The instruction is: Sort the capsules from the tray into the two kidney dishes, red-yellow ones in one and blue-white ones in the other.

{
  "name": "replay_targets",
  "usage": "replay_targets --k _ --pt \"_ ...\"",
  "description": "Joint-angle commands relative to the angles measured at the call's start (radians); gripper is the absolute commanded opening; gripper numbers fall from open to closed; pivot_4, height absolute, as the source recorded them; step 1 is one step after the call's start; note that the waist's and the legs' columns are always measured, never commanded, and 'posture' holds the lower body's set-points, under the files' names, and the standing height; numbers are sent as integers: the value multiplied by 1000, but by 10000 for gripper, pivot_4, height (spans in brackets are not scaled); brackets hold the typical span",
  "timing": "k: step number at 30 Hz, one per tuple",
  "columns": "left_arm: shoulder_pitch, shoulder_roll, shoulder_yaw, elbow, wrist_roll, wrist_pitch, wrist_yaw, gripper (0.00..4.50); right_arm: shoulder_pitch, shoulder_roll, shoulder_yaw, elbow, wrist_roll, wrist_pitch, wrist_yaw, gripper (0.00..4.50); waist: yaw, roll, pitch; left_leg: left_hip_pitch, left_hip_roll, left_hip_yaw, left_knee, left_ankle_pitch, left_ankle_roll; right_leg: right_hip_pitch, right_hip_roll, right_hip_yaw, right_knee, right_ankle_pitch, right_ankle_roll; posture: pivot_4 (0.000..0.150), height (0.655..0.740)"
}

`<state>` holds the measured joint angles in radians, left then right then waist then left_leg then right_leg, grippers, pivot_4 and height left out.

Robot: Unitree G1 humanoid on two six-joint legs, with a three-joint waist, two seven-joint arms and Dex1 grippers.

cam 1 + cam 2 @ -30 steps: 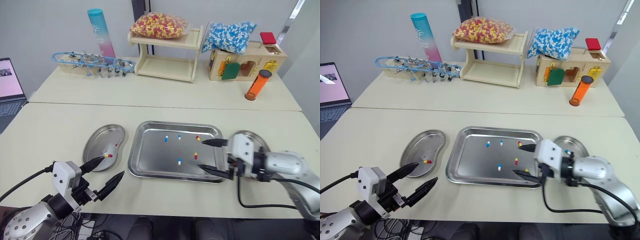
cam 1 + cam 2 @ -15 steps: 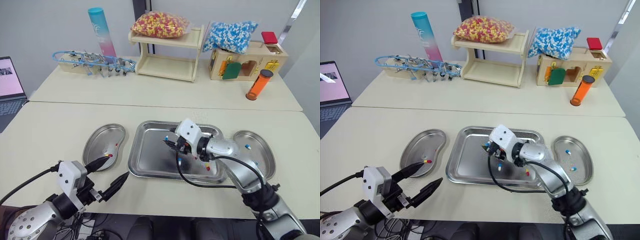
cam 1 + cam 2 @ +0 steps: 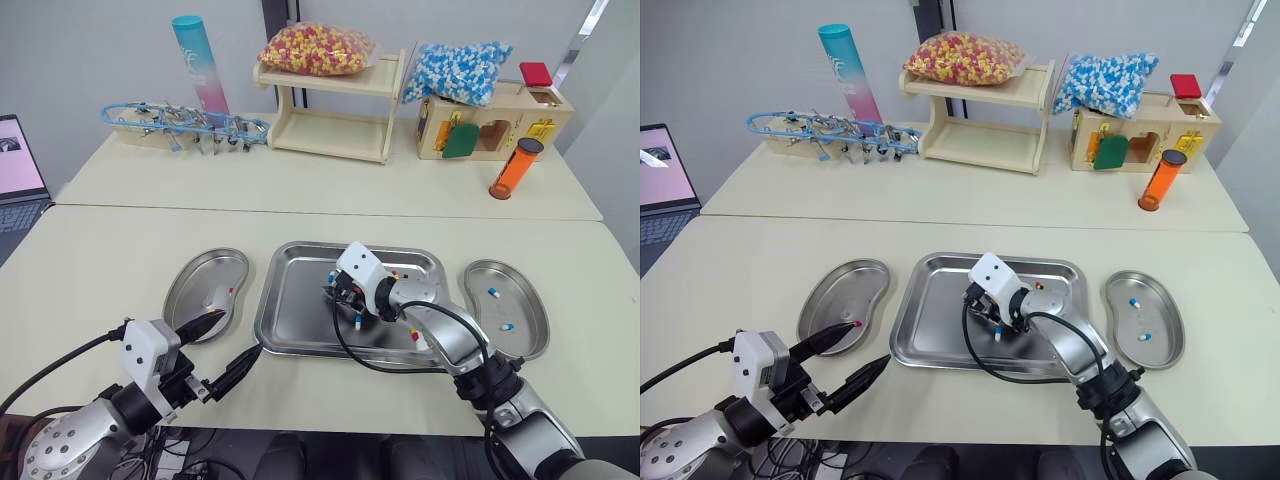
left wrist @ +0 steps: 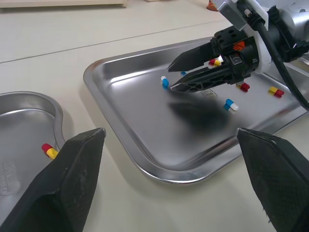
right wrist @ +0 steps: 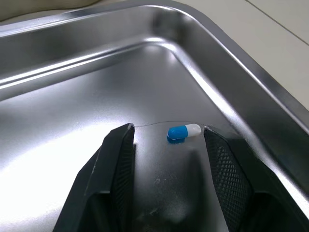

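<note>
From the head, we see the tray (image 3: 300, 348) between two kidney dishes, the left dish (image 3: 188, 290) and the right dish (image 3: 530, 302). The right dish holds two blue-white pills. Our right gripper (image 3: 333, 291) sits low in the tray. Our left gripper (image 3: 240, 334) hovers near the tray's front corner.

From the left wrist, that claw is released, spread wide, and a red-yellow capsule (image 4: 49, 151) lies in the left dish.

From the right wrist, the released fingers (image 5: 118, 159) straddle a blue-white capsule (image 5: 184, 131) without touching it, near the tray's wall.
</note>
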<state>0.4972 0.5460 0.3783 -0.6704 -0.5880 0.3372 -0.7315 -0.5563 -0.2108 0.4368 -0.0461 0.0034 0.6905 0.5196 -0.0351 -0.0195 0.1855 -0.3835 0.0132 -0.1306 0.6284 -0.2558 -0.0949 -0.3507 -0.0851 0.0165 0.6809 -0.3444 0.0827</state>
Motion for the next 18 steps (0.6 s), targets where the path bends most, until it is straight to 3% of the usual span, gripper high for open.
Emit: replay_targets --k 1,18 --pt "9 8 -2 -30 3 -18 -5 45000 -36 24 -7 20 -10 -33 -3 24783 0 0 0 0 0 0 0 0 0 0 0 0 0 0 0 1500 7400" --pt "5 9 -16 -26 16 -20 -4 45000 -53 69 -24 142 -40 -69 -12 24783 -4 0 0 0 0 0 0 0 0 0 0 0 0 0 0 1500 7400"
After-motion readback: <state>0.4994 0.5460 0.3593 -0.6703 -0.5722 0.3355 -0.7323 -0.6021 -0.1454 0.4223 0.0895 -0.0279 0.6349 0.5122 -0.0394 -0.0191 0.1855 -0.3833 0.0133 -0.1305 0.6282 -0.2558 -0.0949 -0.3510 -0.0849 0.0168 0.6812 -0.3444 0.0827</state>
